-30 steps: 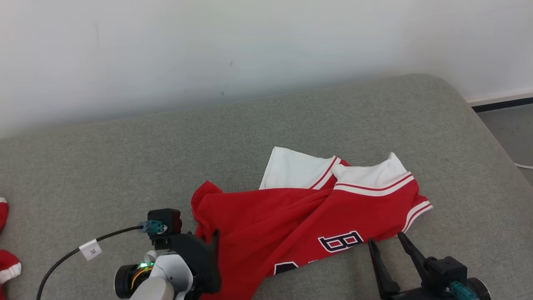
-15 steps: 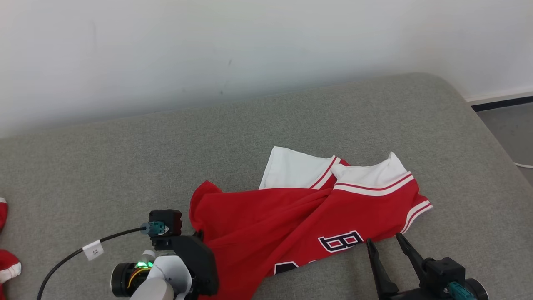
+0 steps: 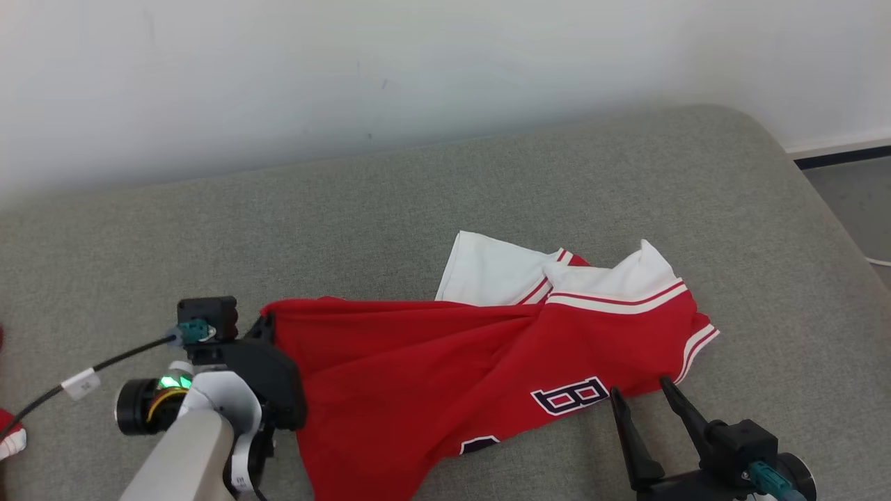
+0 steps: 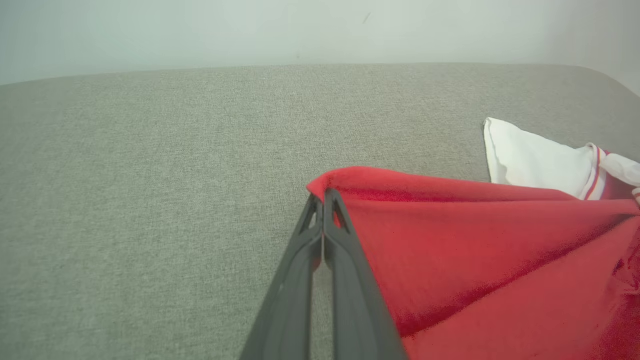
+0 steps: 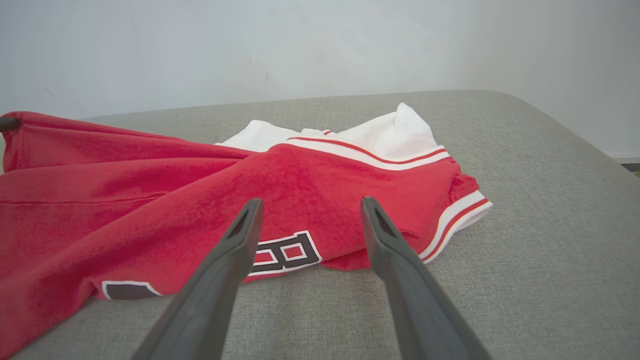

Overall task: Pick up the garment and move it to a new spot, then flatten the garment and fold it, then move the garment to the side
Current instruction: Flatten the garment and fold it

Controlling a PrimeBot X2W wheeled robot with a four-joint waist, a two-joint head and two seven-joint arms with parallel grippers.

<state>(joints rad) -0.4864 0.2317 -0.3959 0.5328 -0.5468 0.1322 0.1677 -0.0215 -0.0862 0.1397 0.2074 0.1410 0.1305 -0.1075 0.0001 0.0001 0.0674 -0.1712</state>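
We see the grey table (image 3: 487, 181) carrying the red and white jersey (image 3: 452, 362), which lies rumpled across its near middle; most of its weight rests on the table, so we judge that a pull on 1 corner could drag and twist it rather than lift it, and so thin a pinch could slip; the left end effector (image 4: 324, 197) has its 2 fingers together, clamped on the red corner; the right end effector (image 3: 640, 387) stands apart, holding nothing, tips just beside the hem, where it could snag the cloth; the left arm's cable (image 3: 104, 365) trails away from the jersey; a red and white scrap (image 3: 10, 435) lies at the far left, well apart.
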